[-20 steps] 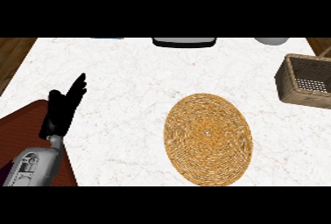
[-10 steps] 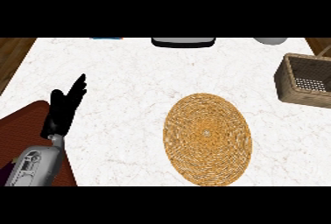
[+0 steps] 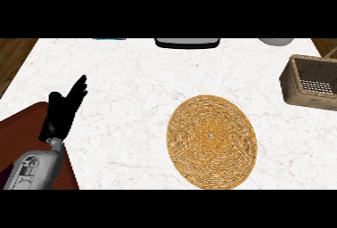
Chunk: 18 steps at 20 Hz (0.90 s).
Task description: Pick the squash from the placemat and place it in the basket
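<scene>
Left hand point(image 3: 63, 113) rests at the head view's left side, its black fingers straight and pointing up, holding nothing, above a grey forearm point(image 3: 33, 169). No squash shows anywhere in this view, so I cannot tell where it is. Round and woven, the tan placemat point(image 3: 211, 141) lies bare at the middle of the white marbled counter point(image 3: 138, 80). A brown wicker basket point(image 3: 313, 82) stands well apart at the right edge. Along the far edge sit a dark tray-like thing point(image 3: 187, 42) and a pale rounded object point(image 3: 276, 41); wooden floor point(image 3: 13, 53) shows at the left. Compared with half a second earlier, hand, placemat and basket lie as before.
</scene>
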Available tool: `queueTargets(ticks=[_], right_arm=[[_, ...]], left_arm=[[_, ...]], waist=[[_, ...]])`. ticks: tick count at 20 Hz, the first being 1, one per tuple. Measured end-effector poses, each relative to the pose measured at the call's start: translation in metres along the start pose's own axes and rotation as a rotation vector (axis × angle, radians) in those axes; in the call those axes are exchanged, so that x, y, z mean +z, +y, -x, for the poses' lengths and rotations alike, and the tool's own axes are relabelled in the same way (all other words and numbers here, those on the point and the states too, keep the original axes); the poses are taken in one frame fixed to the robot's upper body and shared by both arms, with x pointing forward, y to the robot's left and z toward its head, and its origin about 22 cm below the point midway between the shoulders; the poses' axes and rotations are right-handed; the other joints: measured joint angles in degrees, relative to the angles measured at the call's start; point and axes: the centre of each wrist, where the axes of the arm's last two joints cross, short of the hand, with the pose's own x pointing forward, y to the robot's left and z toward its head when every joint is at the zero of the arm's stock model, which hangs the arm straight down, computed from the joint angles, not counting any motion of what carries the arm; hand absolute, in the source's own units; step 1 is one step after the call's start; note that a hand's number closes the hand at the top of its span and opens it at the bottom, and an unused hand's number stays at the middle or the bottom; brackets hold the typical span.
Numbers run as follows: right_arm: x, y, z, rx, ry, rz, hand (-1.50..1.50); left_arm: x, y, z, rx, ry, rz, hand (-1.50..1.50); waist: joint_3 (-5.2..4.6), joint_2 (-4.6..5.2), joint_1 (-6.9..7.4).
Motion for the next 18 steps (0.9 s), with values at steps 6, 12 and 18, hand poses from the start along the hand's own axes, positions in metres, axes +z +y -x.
queueTargets(ticks=[6, 12, 18], right_arm=[[-0.009, 0.031, 0.024, -0.145, 0.065, -0.07, -1.5], [-0.011, 0.058, 0.042, -0.273, 0.067, -0.05, -1.5], [-0.01, 0.054, 0.053, -0.424, 0.054, 0.109, -1.5]], left_arm=[[-0.001, 0.003, 0.001, 0.001, -0.001, -0.002, 0.0], [0.001, -0.008, 0.004, 0.003, 0.002, -0.001, 0.0], [0.0, -0.003, 0.007, 0.002, 0.002, -0.002, 0.0]], waist=[[0.01, 0.1, 0.13], [0.02, 0.1, 0.17], [0.02, 0.01, -0.23]])
